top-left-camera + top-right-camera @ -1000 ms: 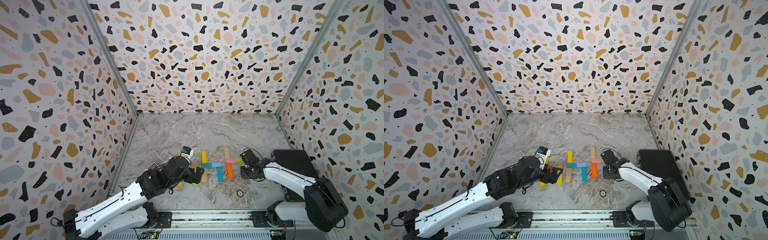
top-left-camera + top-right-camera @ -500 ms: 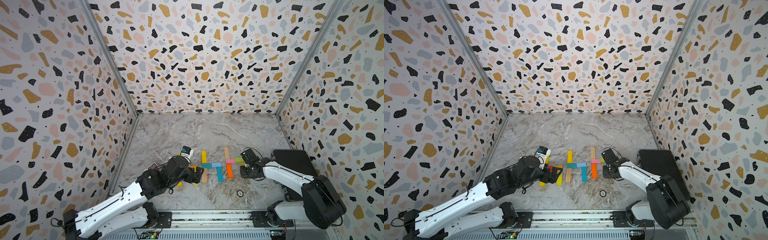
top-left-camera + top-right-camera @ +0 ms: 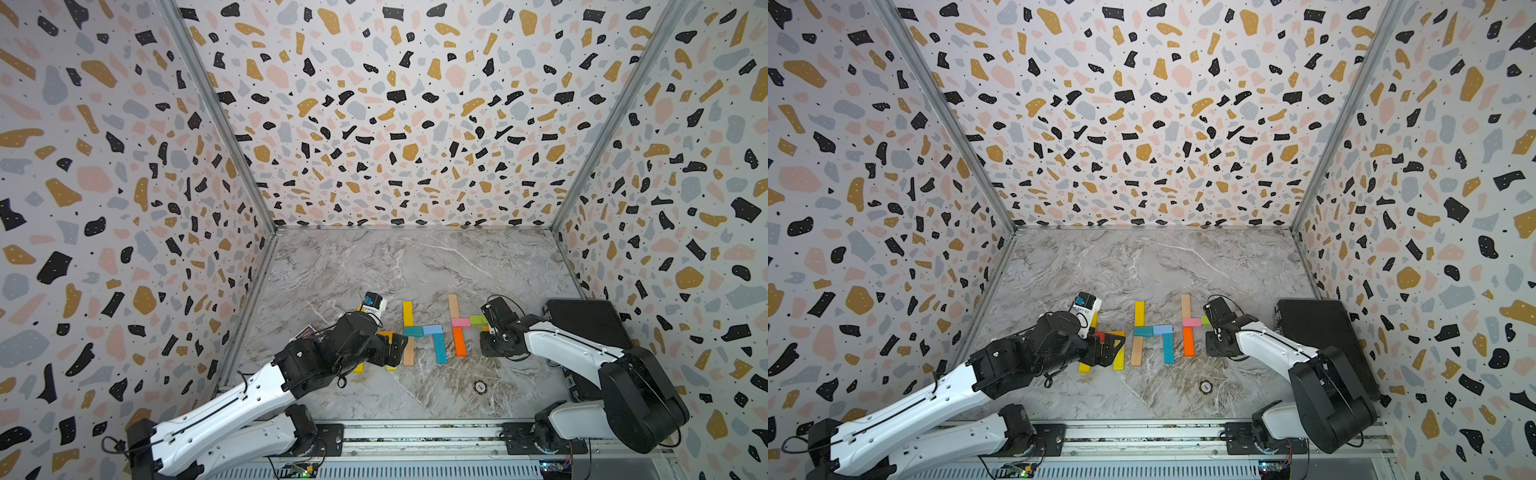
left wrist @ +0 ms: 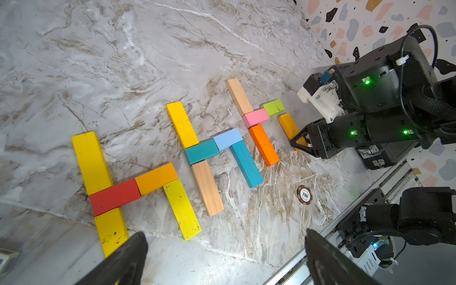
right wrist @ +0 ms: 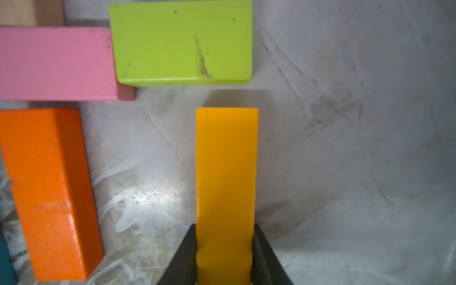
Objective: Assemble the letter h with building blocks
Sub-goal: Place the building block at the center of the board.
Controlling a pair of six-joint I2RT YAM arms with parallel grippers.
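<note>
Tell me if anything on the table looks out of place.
A round black-and-orange poker chip lies on the marble table; it is no building block. The short green block sits out of line with the short pink block.

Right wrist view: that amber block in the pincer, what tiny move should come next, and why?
Probably slide the amber block along its length until its end meets the green block. The right pincer is shut on it, a gap separates the two, and this h seems to lack only that leg, parallel to the orange block.
</note>
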